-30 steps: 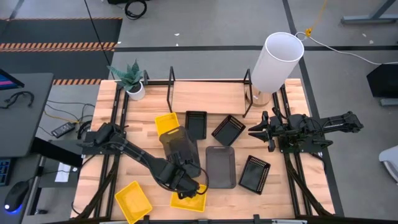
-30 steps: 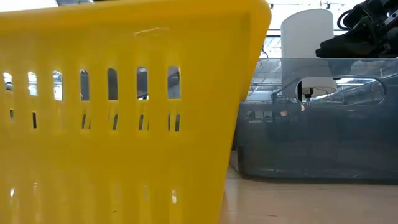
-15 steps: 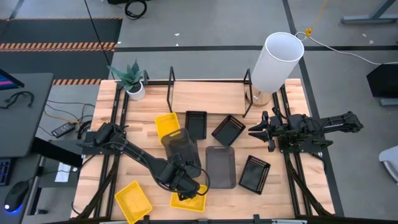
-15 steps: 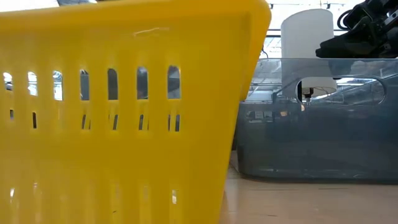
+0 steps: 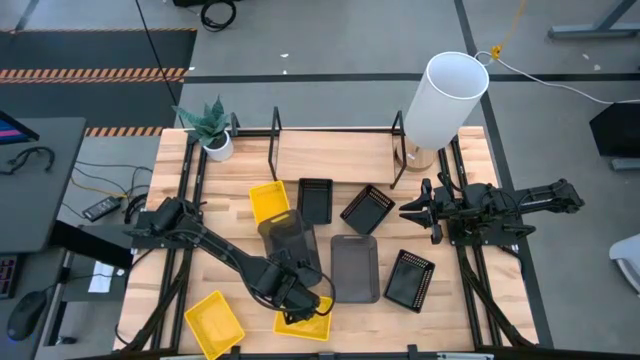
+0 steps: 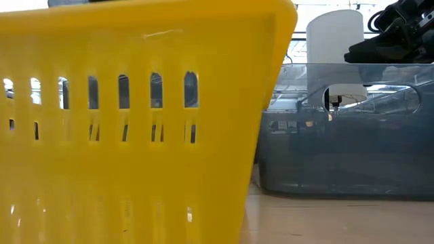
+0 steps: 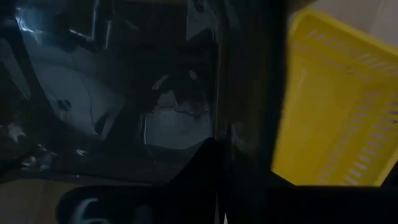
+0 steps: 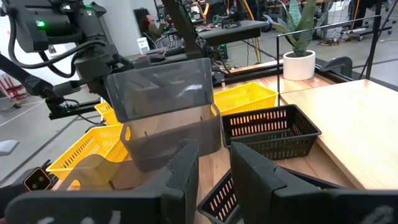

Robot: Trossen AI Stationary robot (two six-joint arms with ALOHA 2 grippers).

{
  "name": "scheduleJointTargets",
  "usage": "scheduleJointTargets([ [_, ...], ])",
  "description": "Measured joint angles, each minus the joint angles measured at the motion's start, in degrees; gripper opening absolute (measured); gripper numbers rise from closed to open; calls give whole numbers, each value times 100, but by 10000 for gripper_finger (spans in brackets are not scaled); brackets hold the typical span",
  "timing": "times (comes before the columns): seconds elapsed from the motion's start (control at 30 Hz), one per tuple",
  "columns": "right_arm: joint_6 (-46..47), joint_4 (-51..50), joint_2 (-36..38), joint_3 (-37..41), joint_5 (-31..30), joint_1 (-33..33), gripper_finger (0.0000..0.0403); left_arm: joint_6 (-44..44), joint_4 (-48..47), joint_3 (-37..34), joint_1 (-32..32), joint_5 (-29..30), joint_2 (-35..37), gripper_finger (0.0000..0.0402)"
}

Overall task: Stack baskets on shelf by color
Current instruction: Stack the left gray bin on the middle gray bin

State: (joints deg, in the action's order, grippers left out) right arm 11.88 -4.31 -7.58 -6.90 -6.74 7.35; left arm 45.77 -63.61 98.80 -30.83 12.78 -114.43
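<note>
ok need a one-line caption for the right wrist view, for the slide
Left pincer holds a dark grey basket lifted above another dark grey basket, seen past the idle right pincer.

A robotics laboratory or workshop. The wooden table [image 5: 330,160] stands on a grey concrete floor [image 5: 330,40] marked with orange-and-black hazard striping [image 5: 95,73]; cables [image 5: 215,12] trail across the floor. A side desk [image 5: 35,180] carries a computer mouse [image 5: 20,318]. Beyond the table, the right wrist view shows workbenches [image 8: 236,28] crowded with equipment, and a potted plant [image 8: 297,56].
</note>
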Motion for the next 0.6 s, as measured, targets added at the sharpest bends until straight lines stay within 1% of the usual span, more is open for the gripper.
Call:
scheduleJointTargets([
  [0.33,-2,1,1,0,-1,0,98,-16,-5,0,2,-3,0,8],
  [0.6,0,1,1,0,0,1,98,-65,-16,0,0,-5,0,45],
])
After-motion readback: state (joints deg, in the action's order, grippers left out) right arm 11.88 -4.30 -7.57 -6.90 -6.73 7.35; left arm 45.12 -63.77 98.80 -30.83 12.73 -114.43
